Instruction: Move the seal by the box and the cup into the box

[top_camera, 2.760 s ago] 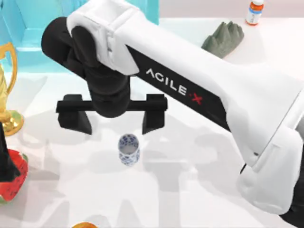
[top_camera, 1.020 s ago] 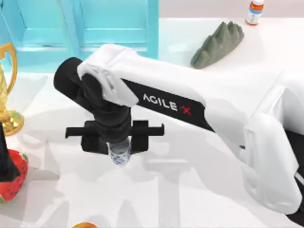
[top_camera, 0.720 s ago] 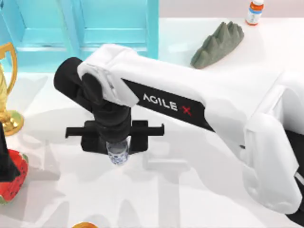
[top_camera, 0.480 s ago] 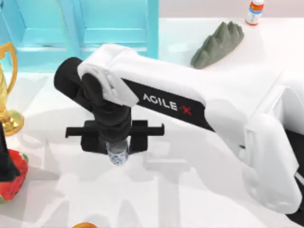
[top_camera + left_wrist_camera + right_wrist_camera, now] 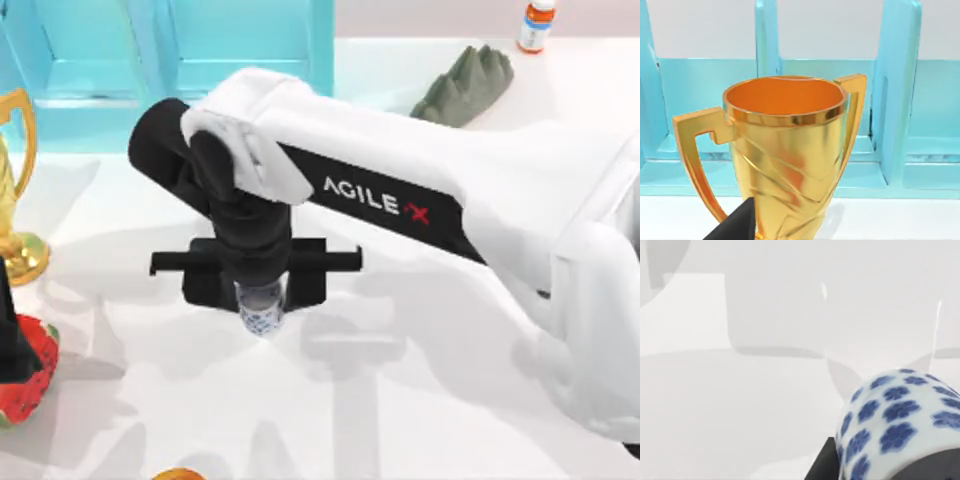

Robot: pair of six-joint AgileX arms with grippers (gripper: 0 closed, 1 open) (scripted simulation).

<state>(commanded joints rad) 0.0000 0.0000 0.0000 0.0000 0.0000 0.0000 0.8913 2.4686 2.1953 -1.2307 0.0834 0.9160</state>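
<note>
The cup [image 5: 261, 311], white with blue flowers, sits between the fingers of my right gripper [image 5: 260, 290], which is shut on it near the table's middle left. In the right wrist view the cup [image 5: 900, 420] lies close up against a black finger [image 5: 824, 465], with white table beneath. The turquoise box [image 5: 240, 60] stands at the back left, beyond the gripper. The seal is out of view. My left gripper [image 5: 10, 335] is parked at the table's left edge, facing the gold trophy [image 5: 790, 150].
A gold trophy [image 5: 15, 190] and a red strawberry-like thing [image 5: 25, 385] stand at the left edge. A grey-green rock [image 5: 465, 85] and an orange-capped bottle [image 5: 537, 25] lie at the back right. An orange thing [image 5: 180, 474] peeks in at the front edge.
My right gripper came down over the cup and shut on it. Since half a second ago it has risen and shifted slightly right and back, with the cup in it.
</note>
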